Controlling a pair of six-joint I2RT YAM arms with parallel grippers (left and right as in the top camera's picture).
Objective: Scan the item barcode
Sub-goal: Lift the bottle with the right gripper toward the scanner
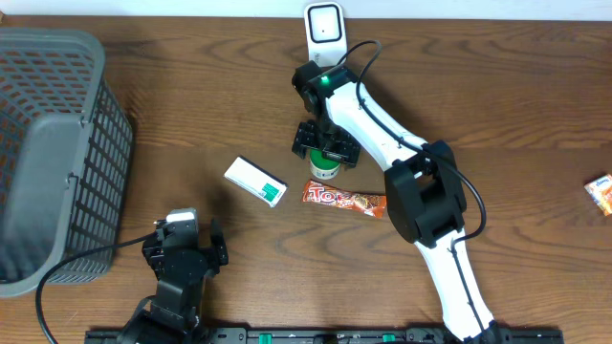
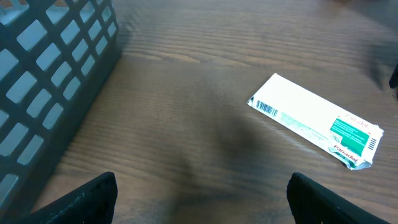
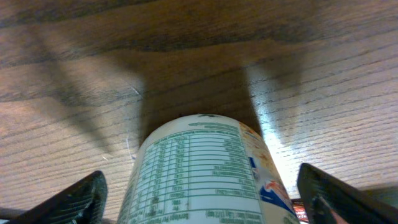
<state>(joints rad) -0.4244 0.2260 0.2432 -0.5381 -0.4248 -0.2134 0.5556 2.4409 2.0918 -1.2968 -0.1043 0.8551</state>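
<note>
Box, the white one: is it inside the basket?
No, the box lies flat on the table, outside the basket.

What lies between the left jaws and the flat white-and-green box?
Only bare brown wooden table before the flat white-and-green box, shown in the left wrist view.

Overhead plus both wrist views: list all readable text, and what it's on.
"TO...": large white letters on the red snack bar; the rest is unreadable.
On the white box: a barcode and a green label, the name "Panadol", other print too blurred to read.
On the tub: a printed table, too small to read.
On the small packet at the table's right edge: too small to read.
</note>
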